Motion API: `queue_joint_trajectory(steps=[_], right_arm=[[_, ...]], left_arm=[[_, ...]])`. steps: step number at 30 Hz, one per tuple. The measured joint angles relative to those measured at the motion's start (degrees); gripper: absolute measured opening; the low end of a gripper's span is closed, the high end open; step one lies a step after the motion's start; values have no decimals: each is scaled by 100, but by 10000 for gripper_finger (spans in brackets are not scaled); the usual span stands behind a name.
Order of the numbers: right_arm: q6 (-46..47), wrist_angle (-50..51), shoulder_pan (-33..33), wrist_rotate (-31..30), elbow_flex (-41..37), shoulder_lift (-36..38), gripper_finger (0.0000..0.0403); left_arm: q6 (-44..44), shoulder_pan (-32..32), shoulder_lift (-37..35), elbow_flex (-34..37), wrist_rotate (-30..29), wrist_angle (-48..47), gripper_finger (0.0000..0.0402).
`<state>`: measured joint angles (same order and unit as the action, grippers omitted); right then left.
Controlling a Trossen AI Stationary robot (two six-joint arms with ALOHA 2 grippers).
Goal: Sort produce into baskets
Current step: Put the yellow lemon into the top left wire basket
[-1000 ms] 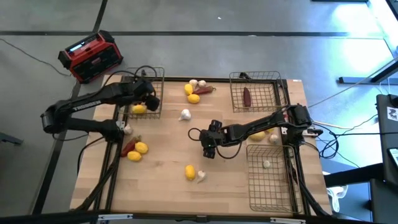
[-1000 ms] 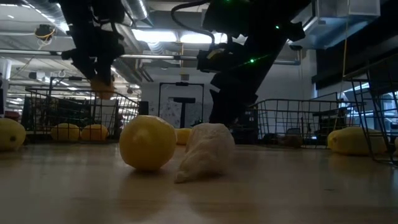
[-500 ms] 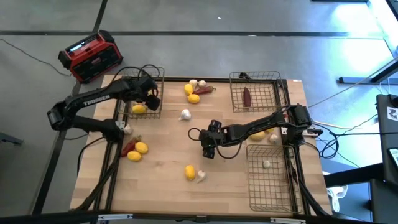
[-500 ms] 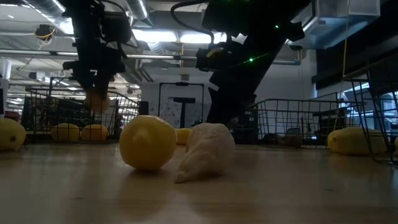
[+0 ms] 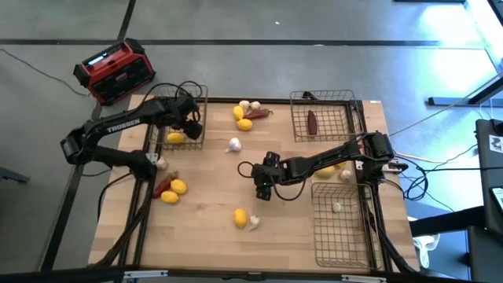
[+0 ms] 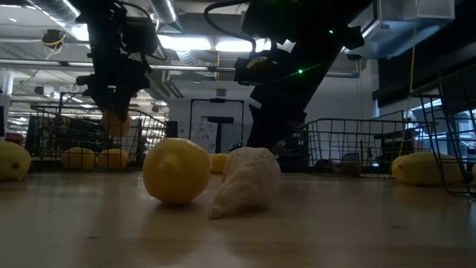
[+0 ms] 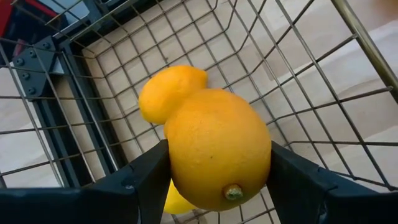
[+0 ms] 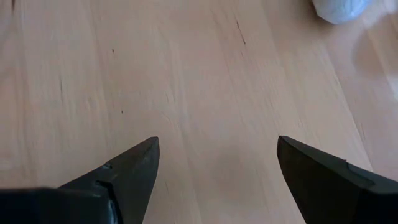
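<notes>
My left gripper [image 5: 189, 120] is shut on an orange-yellow lemon [image 7: 217, 146] and hangs over the far-left wire basket [image 5: 179, 101]. That basket holds other lemons [image 7: 169, 94] on its mesh floor. In the low view the held lemon [image 6: 113, 123] hangs below the basket's rim. My right gripper [image 5: 263, 185] is open and empty above bare wood [image 8: 211, 93] at the table's middle. A dark red piece [image 5: 312, 122] lies in the far-right basket [image 5: 324, 96], and a garlic bulb [image 5: 336, 207] lies in the near-right basket [image 5: 346, 244]. My left gripper pinches the lemon's two opposite sides [image 7: 175, 163] between its two fingers [image 7: 144, 180]. The fingers point down from above. The lemon is lifted clear above the basket's mesh floor, with its stem nub toward the wrist camera.
Loose on the table are lemons and garlic at the far middle [image 5: 244, 116], a garlic bulb [image 5: 234, 145], a lemon pair with a red piece [image 5: 173, 191], and a lemon [image 5: 240, 218] beside garlic [image 5: 254, 223]. A red-and-black box [image 5: 115, 71] stands off the far-left corner.
My left gripper has carried the lemon a little toward the table's left and far edges and lowered it over the far-left basket. It has stayed shut on the lemon.
</notes>
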<state>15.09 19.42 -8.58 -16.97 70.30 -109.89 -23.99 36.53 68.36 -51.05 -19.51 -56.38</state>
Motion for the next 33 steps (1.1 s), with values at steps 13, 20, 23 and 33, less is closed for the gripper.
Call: queue_joint_trajectory(steps=[13,20,23,33], right_arm=[[0,0,-1,9,0,0,319],[0,0,0,11,0,0,319],[0,0,0,9,0,0,319],[0,0,-2,11,0,0,319]], left_arm=[[54,0,0,0,158,2,225],[98,0,0,0,160,1,225],[167,0,0,0,160,2,225],[164,0,0,0,103,42,248]])
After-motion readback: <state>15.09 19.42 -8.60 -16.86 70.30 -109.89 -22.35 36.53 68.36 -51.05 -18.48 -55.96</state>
